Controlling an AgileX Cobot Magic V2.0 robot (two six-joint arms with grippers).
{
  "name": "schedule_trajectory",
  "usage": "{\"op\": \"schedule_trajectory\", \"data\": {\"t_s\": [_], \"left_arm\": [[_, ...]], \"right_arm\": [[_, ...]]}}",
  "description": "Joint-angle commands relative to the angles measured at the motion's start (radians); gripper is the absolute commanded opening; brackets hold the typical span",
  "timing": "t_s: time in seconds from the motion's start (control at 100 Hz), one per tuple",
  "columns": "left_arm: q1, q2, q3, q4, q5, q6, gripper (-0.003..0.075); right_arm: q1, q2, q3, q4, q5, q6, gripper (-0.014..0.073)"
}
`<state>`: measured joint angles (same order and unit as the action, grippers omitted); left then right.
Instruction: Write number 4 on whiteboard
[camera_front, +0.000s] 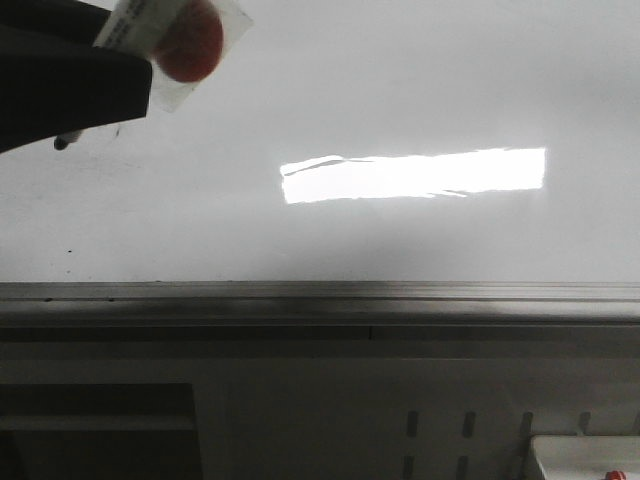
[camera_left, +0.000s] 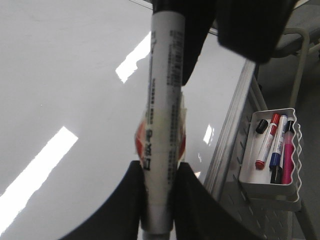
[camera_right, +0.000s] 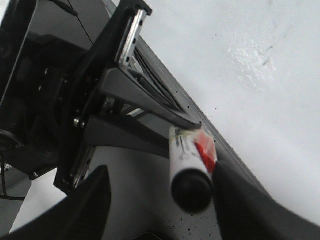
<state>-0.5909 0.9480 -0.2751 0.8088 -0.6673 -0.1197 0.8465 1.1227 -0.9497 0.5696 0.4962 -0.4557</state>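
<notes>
The left pincer (camera_left: 159, 175) is clenched on a white marker pen (camera_left: 162, 115) with a red label, its barrel held above the glossy whiteboard (camera_front: 400, 90). In the front view the pen's tip (camera_front: 62, 144) is in the air over the whiteboard's far left part, well away from the bright light reflection (camera_front: 414, 175). The right pincer (camera_right: 160, 200) stands released. A white basket (camera_left: 272, 150) of markers hangs off the whiteboard's metal edge.

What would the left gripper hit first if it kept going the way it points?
Likely not the whiteboard. The left gripper holds a marker crosswise and points level over the board, so its tip would not meet the board first; what it would hit instead is unclear.
</notes>
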Motion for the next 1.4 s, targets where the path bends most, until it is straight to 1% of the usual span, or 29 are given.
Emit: {"op": "schedule_trajectory", "data": {"t_s": [0.0, 0.11, 0.18, 0.25, 0.3, 0.32, 0.35, 0.37, 0.43, 0.48, 0.55, 0.6, 0.63, 0.67, 0.7, 0.75, 0.85, 0.92, 0.99, 1.1, 1.25, 1.39], "left_arm": [[-0.007, -0.006, -0.03, -0.035, -0.063, -0.008, -0.002], [-0.007, -0.006, -0.03, -0.035, -0.063, -0.008, -0.002], [-0.007, -0.006, -0.03, -0.035, -0.063, -0.006, -0.002], [-0.007, -0.006, -0.03, -0.035, -0.063, -0.001, -0.002], [-0.007, -0.006, -0.03, -0.035, -0.063, -0.001, -0.002], [-0.007, -0.006, -0.03, -0.035, -0.063, -0.001, -0.002], [-0.007, -0.006, -0.03, -0.035, -0.063, -0.001, -0.002], [-0.007, -0.006, -0.03, -0.035, -0.063, -0.001, -0.0019], [-0.007, -0.006, -0.03, -0.035, -0.06, -0.001, -0.0007], [-0.007, -0.008, -0.03, -0.042, -0.06, -0.001, 0.0038], [-0.007, -0.012, -0.03, -0.065, -0.057, -0.001, 0.016], [-0.005, -0.019, -0.03, -0.114, -0.043, -0.001, 0.028], [0.001, -0.029, -0.03, -0.166, -0.031, -0.001, 0.0333], [0.003, -0.041, -0.03, -0.231, 0.002, -0.001, 0.0391], [0.01, -0.057, -0.03, -0.29, 0.029, 0.0, 0.0412], [0.022, -0.085, -0.03, -0.34, 0.083, 0.001, 0.0417], [0.049, -0.15, -0.03, -0.366, 0.215, 0.001, 0.0405], [0.057, -0.198, -0.03, -0.417, 0.296, 0.001, 0.0405], [0.059, -0.239, -0.03, -0.467, 0.348, 0.001, 0.0405], [0.059, -0.286, -0.029, -0.517, 0.382, 0.001, 0.0405], [0.059, -0.308, -0.029, -0.518, 0.42, 0.001, 0.0388], [0.059, -0.308, -0.029, -0.518, 0.439, 0.001, 0.0382]], "right_arm": [[0.005, 0.014, -0.05, 0.021, -0.082, -0.019, 0.0395], [0.005, 0.036, -0.064, 0.014, -0.084, -0.019, 0.0392], [0.005, 0.037, -0.067, 0.011, -0.089, -0.019, 0.0345], [0.005, 0.037, -0.067, 0.005, -0.089, -0.019, 0.0226], [0.005, 0.037, -0.067, -0.005, -0.089, -0.019, 0.0091], [0.005, 0.037, -0.067, -0.009, -0.089, -0.019, 0.0056], [0.005, 0.037, -0.067, -0.012, -0.089, -0.019, -0.0033], [0.005, 0.037, -0.067, -0.012, -0.089, -0.019, -0.0074], [0.005, 0.037, -0.067, -0.012, -0.089, -0.019, -0.0063], [0.005, 0.037, -0.067, -0.012, -0.089, -0.019, -0.0063], [0.005, 0.037, -0.067, -0.016, -0.089, -0.019, -0.0064], [0.005, 0.037, -0.067, -0.019, -0.089, -0.019, -0.0064], [0.005, 0.037, -0.067, -0.018, -0.091, -0.019, -0.0064], [0.005, 0.037, -0.067, -0.018, -0.095, -0.019, -0.0064], [0.003, 0.037, -0.067, -0.02, -0.1, -0.019, -0.0064], [-0.003, 0.037, -0.067, -0.022, -0.111, -0.019, -0.0064], [-0.03, 0.042, -0.08, -0.023, -0.124, -0.019, -0.0064], [-0.047, 0.056, -0.101, -0.029, -0.116, -0.019, -0.0064], [-0.061, 0.079, -0.125, -0.044, -0.112, -0.019, -0.0064], [-0.072, 0.12, -0.167, -0.086, -0.113, -0.019, -0.0064], [-0.078, 0.171, -0.222, -0.154, -0.137, -0.019, -0.0064], [-0.085, 0.192, -0.253, -0.168, -0.189, -0.019, -0.0064]]}}
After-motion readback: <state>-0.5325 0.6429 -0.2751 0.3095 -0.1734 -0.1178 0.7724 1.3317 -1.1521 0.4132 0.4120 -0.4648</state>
